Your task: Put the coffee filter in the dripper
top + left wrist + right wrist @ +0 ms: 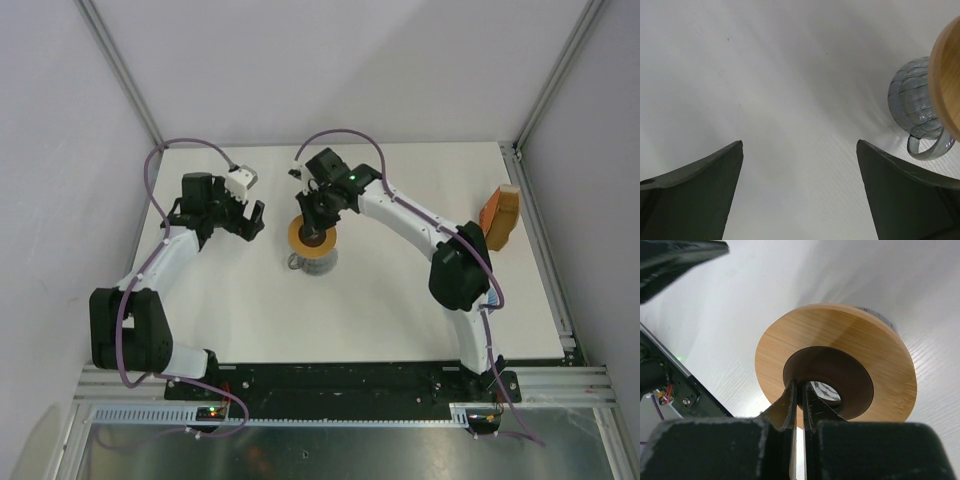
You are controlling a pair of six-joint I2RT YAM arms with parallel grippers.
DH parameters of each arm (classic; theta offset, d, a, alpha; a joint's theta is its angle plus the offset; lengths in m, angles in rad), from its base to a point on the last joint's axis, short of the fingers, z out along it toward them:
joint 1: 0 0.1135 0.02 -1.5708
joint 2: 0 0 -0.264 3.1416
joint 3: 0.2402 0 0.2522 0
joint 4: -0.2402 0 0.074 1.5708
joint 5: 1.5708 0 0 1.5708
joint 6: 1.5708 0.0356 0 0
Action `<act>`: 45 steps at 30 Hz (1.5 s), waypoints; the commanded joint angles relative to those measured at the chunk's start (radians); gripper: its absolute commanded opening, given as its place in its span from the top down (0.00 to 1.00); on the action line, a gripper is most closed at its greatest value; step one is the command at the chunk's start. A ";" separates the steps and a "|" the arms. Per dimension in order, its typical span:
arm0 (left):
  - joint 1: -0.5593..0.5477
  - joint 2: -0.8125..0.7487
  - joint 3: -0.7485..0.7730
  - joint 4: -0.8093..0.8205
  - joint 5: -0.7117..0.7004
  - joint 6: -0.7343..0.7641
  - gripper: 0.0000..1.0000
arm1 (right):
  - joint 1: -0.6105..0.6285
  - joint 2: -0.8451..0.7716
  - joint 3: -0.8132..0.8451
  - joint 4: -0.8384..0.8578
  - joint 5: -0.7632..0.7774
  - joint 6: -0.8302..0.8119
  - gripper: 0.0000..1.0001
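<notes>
Filter (502, 215), apparently, right at right claw (318, 222).

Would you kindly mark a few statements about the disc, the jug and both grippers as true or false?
1. The wooden disc rests on top of the glass jug. True.
2. The left gripper is shut on the jug's handle. False: it is open and empty, off to the jug's side.
3. The right gripper is at the disc with its fingers almost together. True.
4. A blue dripper sits on the disc. False: no dripper shows in any view.
5. The orange-tan item lies by the left edge of the table. False: it is at the right edge.
</notes>
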State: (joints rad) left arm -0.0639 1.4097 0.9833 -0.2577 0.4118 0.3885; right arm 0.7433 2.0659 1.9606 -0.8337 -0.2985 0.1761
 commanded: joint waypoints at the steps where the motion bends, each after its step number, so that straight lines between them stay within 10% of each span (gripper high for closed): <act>1: 0.005 -0.010 0.020 0.001 0.013 -0.022 0.00 | 0.015 0.031 0.066 -0.083 -0.016 0.000 1.00; 17: 0.005 -0.008 0.018 -0.006 0.032 -0.020 0.00 | -0.005 0.087 0.053 -0.084 -0.027 0.001 1.00; 26: 0.006 -0.001 0.019 -0.012 0.048 -0.016 0.00 | -0.006 0.060 0.075 -0.083 -0.030 0.001 0.60; 45: 0.004 -0.004 0.027 -0.033 0.095 -0.011 0.00 | -0.032 -0.136 0.110 -0.073 0.132 -0.017 0.27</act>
State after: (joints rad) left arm -0.0639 1.4105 0.9833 -0.2947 0.4770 0.3824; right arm 0.7311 2.1029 2.0872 -0.9146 -0.2901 0.1780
